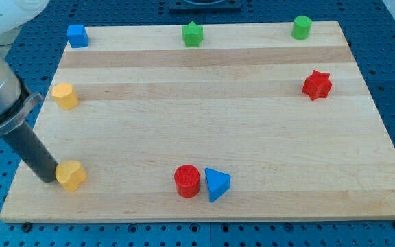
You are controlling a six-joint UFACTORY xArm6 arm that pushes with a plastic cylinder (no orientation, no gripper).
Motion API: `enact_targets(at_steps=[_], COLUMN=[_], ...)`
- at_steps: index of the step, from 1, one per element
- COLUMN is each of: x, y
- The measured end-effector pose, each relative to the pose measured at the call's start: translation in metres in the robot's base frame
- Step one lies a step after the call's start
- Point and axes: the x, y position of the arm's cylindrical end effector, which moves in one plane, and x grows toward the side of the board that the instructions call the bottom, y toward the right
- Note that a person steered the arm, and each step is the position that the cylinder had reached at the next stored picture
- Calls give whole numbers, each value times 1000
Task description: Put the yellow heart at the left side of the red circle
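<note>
I count eight blocks on the wooden board. Two are yellow: one heart and one hexagon-like block. Two are red: one circle and one star. Two are blue: one triangle and one cube-like block. Two are green: one star and one cylinder.
</note>
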Motion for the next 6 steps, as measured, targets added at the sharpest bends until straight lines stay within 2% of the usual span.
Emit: enact_targets(at_steps=[2,4,5,6], x=[1,34,36,21], y=[69,26,43,56])
